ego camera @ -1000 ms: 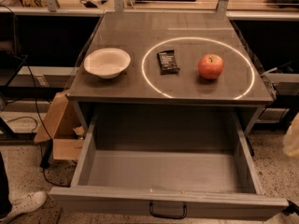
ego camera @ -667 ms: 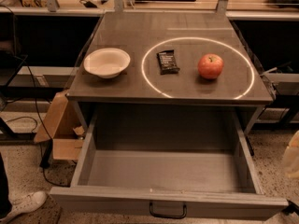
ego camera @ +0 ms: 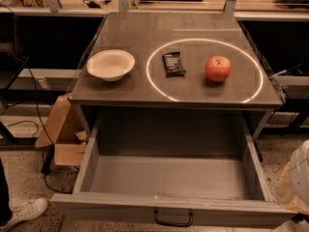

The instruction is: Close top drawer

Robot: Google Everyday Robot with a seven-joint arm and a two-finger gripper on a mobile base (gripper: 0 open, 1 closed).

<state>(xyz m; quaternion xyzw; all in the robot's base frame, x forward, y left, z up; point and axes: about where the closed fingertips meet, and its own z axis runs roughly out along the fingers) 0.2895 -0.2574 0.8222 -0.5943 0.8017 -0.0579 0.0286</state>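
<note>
Since a second ago, the pale, rounded gripper (ego camera: 295, 180) has pushed further in at the right edge; whether it is open or closed cannot be told. Just left of it, the wide grey box top drawer (ego camera: 120, 209) stands fully pulled out. This looks like the approach step. Next it must reach the grey front panel by the small black loop handle (ego camera: 173, 219), down-left of it, and push inward.

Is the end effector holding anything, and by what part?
Cannot tell: end effector is only partly in view at the right edge. The wide grey drawer stands open, its black loop handle ungripped.
</note>
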